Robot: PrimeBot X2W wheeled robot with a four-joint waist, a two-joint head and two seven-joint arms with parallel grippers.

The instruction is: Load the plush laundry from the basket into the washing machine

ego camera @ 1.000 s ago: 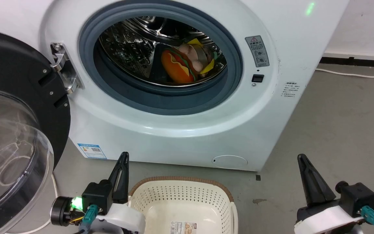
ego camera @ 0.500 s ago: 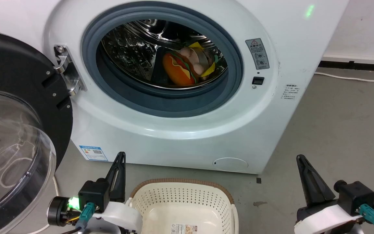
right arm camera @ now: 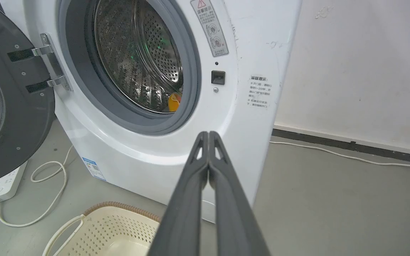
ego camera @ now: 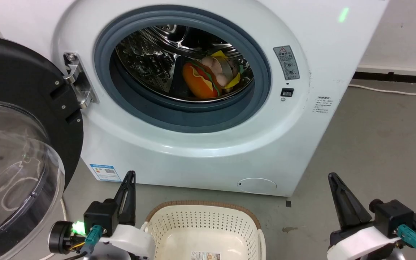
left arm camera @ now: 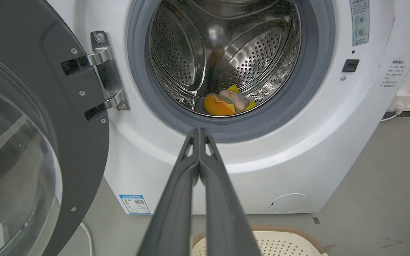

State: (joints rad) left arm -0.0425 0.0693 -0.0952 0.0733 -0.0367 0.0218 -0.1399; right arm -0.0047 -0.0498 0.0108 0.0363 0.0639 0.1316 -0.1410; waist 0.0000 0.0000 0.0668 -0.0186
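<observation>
I see grey floor [ego camera: 374,144], washing machine [ego camera: 200,151] standing far on it, basket [ego camera: 200,222] near me, white cable [ego camera: 395,91] far right, power strip [right arm camera: 5,183] left.

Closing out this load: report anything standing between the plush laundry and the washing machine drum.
Nothing visible does. The plush laundry already lies inside the drum of the washing machine, past the port ring. The door hangs open at the left, and the left gripper and right gripper sit low, outside the port.

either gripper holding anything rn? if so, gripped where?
Nothing is held. The left gripper and the right gripper are both shut, fingers pressed together with nothing between them. The plush laundry lies loose inside the washing machine.
</observation>
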